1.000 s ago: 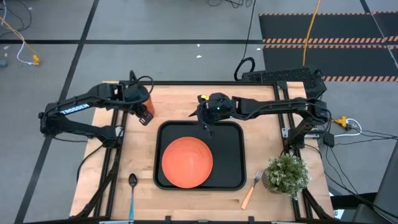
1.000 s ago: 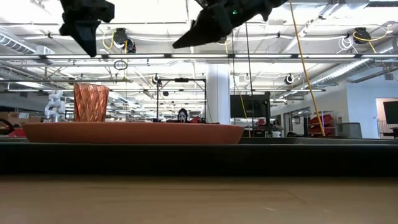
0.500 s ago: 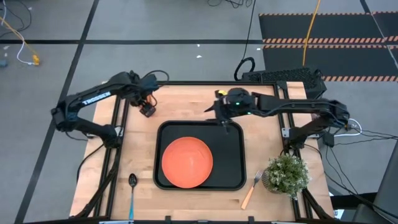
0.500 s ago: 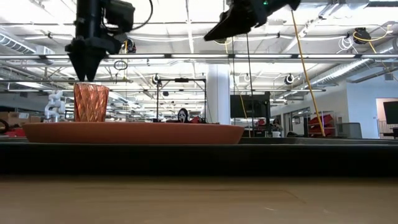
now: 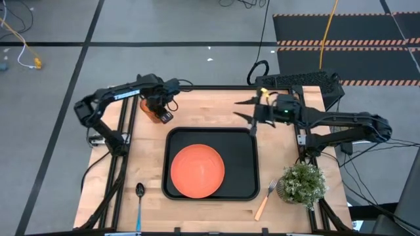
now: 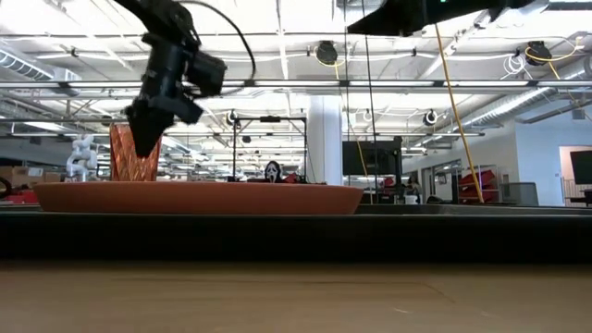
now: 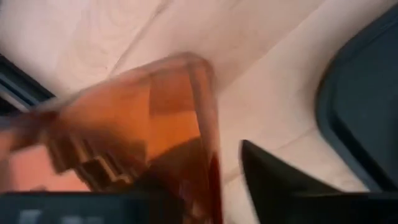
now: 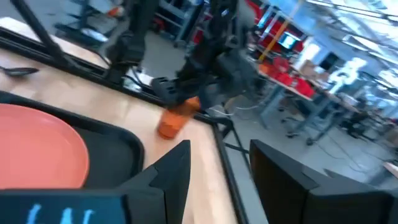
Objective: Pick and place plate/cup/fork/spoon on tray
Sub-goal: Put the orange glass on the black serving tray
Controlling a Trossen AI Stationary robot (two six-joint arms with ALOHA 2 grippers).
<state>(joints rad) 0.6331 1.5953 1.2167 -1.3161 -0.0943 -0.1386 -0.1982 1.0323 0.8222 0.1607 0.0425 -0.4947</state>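
Observation:
The orange cup [image 5: 150, 109] stands upright on the wood table beyond the tray's far left corner; it also shows in the low view [image 6: 125, 159] and fills the left wrist view [image 7: 137, 130]. My left gripper [image 5: 163, 115] is open and tipped, down at the cup's rim [image 6: 146, 129]. The orange plate [image 5: 197, 171] lies flat in the black tray [image 5: 244, 167]. The blue-handled spoon [image 5: 139, 200] lies left of the tray's near end and the tan-handled fork [image 5: 266, 199] right of it. My right gripper [image 5: 244, 110] is open, empty and high over the tray's far right corner. My left gripper comes at the cup's rim [image 7: 208, 118] slanting down from above. One finger [image 7: 273, 186] shows outside the cup's wall with a strip of table between them. The cup hides the other finger. I cannot tell whether the gripper touches the cup.
A small potted plant [image 5: 302, 183] stands at the table's near right, next to the fork. The dark frame rails [image 5: 121, 151] run along the table's left and right sides. Bare wood lies between the cup and my right gripper along the far edge.
My left gripper has come down from high above to the cup's rim, tipping as it went and shifting a little toward the table's right. My right gripper has gone toward the table's right edge and risen, staying open. The cup has stayed in place.

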